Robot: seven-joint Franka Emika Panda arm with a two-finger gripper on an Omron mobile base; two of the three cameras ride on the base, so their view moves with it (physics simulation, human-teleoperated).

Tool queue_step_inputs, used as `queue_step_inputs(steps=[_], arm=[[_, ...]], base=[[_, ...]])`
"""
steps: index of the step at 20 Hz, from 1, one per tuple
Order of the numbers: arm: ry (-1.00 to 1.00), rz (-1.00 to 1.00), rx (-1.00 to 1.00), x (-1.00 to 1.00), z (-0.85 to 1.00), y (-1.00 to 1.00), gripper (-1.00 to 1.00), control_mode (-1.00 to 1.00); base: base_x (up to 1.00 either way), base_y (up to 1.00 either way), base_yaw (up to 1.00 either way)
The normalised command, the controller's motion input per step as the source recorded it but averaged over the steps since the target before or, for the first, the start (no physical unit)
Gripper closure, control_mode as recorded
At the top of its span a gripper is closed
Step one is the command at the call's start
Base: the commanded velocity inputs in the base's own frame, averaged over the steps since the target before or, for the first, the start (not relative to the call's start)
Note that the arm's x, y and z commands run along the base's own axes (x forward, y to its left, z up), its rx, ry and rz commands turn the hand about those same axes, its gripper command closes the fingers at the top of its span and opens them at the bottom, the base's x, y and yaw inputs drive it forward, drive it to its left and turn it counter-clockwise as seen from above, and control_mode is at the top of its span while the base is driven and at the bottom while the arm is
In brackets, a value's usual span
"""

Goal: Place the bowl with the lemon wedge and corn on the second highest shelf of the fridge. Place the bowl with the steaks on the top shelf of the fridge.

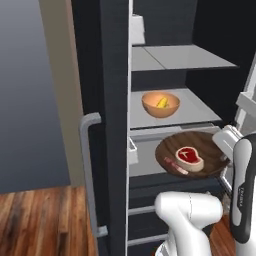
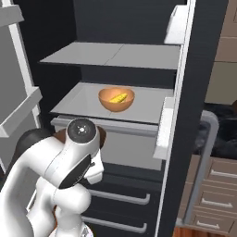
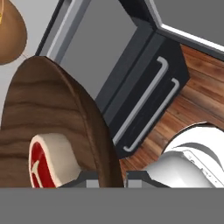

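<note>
I can't read any text, label, brand or number in these views. The only candidate is a line of tiny grey marks running down the dark band of my arm at the lower right edge of the left base view — too small and blurred to make out.

Reaching forward with elbow folded low, gripper pinching the dish rim between both fingers, holding it roughly level.

Kitchen: open fridge, cabinets, wood floor.
</note>
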Motion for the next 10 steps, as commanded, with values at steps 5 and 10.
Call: queue_step_inputs(steps=[5, 10], arm=[[0.00, 0.00, 0.00, 0.00, 0.00, 0.00, 1.00, 1.00], [0.00, 0.00, 0.00, 0.00, 0.00, 0.00, 1.00, 1.00]], base=[[0.55, 0.15, -0.07], [0.46, 0.36, -0.09]])
